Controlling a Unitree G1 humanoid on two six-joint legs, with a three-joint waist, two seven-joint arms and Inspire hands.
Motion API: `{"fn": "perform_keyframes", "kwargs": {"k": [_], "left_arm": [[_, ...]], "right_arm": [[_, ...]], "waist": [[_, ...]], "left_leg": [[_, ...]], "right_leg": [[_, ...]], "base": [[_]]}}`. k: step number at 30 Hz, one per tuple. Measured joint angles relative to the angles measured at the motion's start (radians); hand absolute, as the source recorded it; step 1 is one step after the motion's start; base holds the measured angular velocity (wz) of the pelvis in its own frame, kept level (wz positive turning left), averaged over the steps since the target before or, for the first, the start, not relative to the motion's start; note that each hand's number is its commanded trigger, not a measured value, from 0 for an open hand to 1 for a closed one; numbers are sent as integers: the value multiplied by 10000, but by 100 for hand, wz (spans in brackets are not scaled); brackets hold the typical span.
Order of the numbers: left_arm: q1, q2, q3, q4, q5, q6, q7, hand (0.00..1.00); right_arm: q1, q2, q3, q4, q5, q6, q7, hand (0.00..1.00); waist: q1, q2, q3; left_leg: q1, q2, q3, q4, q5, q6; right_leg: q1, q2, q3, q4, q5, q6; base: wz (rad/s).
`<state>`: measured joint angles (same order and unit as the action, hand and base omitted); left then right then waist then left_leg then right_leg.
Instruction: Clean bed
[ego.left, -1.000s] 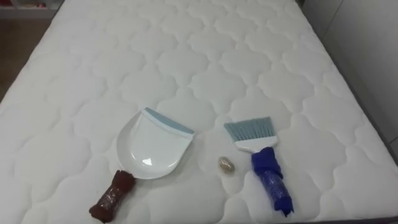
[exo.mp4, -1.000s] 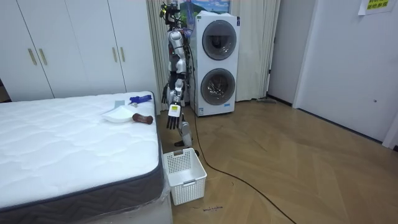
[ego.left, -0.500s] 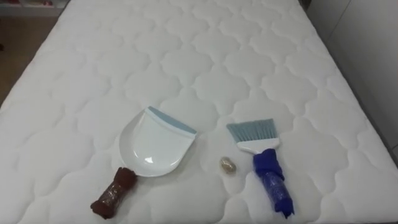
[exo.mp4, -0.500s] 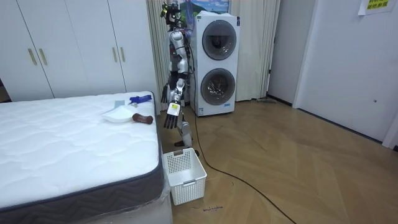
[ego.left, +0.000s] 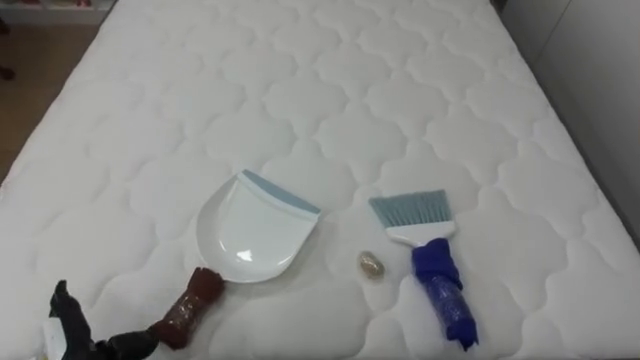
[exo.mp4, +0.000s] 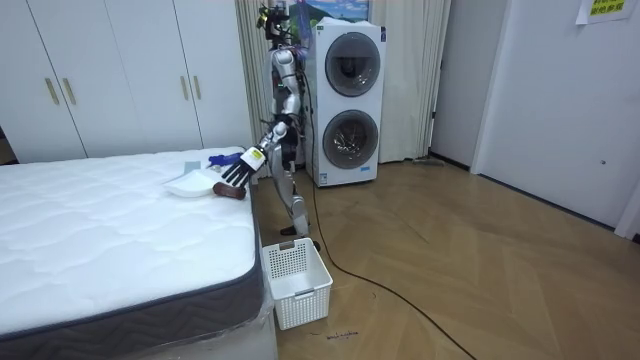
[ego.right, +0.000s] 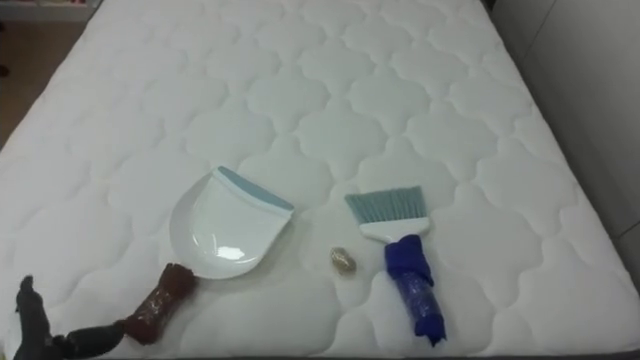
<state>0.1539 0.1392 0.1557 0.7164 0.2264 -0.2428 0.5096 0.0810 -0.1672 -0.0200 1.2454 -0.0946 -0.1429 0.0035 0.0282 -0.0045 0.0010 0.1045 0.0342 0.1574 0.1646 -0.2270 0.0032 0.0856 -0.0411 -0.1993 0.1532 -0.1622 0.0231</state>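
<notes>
Hovering left hand (ego.left: 75, 335) beside dustpan handle (ego.left: 190, 305)

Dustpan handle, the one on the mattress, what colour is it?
The dustpan handle is dark reddish brown; the left eye view shows it best.

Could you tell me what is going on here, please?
The robot stands at the bed's side. Its left hand, fingers straight, hovers by the brown handle of the white dustpan, not gripping it. The dustpan, a blue brush and a small pale lump between them lie on the mattress.
</notes>
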Motion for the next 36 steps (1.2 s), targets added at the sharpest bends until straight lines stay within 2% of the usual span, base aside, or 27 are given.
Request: {"fn": "perform_keyframes", "kwargs": {"k": [4,9,13,18,21,26,29,32,36], "left_arm": [[-119,10,-268,-345,-9,-116,-2,0],[-359,237,-1006,-593,-17,-163,-103,0],[-474,319,-1225,-883,-4,-176,-206,0],[-1232,321,-1401,0,-130,-173,-199,0],[-1324,316,-1724,251,-373,-171,-227,0],[-1562,311,-1915,584,-378,-117,-346,0],[-1641,311,-2005,807,-378,-62,-432,0],[-1645,311,-2028,832,-384,-37,-520,0],[-1657,311,-2110,1167,-385,-17,-664,0]], "right_arm": [[-8,-10,0,-6,27,0,46,0],[-29,-23,232,-23,76,5,77,0],[-106,-24,381,-49,72,31,44,0],[-286,-57,603,-21,123,139,58,0],[-656,-58,823,64,138,140,17,0],[-913,-100,1161,131,186,238,-63,0],[-1061,-98,1182,381,187,326,-138,0],[-1151,-104,1177,412,178,346,-159,0],[-1193,-82,1186,404,153,345,-156,0]], "waist": [[-19,-32,1],[-160,-74,1],[-252,-84,4],[-348,-53,15],[-504,-16,32],[-527,16,53],[-528,26,64],[-578,9,83],[-586,-93,148]], "left_leg": [[-5,-5,-4,24,1,1],[-62,-16,-2,49,1,2],[-71,-11,35,49,1,2],[-298,5,38,151,1,3],[-716,17,47,319,1,3],[-1144,53,53,447,2,4],[-1214,53,58,532,2,4],[-1403,59,72,576,2,4],[-1476,67,93,564,3,5]], "right_leg": [[-2,-10,-14,-17,0,0],[-19,-22,-11,-15,0,1],[-68,-20,25,-3,0,0],[-268,-32,-36,71,2,-2],[-642,-53,-74,201,18,-29],[-1104,-54,-91,365,27,-44],[-1132,-85,-264,366,27,-44],[-1336,-92,-262,430,27,-44],[-1460,-91,-247,511,26,-43]], "base": [[0],[0],[-4],[2],[3],[-1],[0],[-1],[-3]]}}
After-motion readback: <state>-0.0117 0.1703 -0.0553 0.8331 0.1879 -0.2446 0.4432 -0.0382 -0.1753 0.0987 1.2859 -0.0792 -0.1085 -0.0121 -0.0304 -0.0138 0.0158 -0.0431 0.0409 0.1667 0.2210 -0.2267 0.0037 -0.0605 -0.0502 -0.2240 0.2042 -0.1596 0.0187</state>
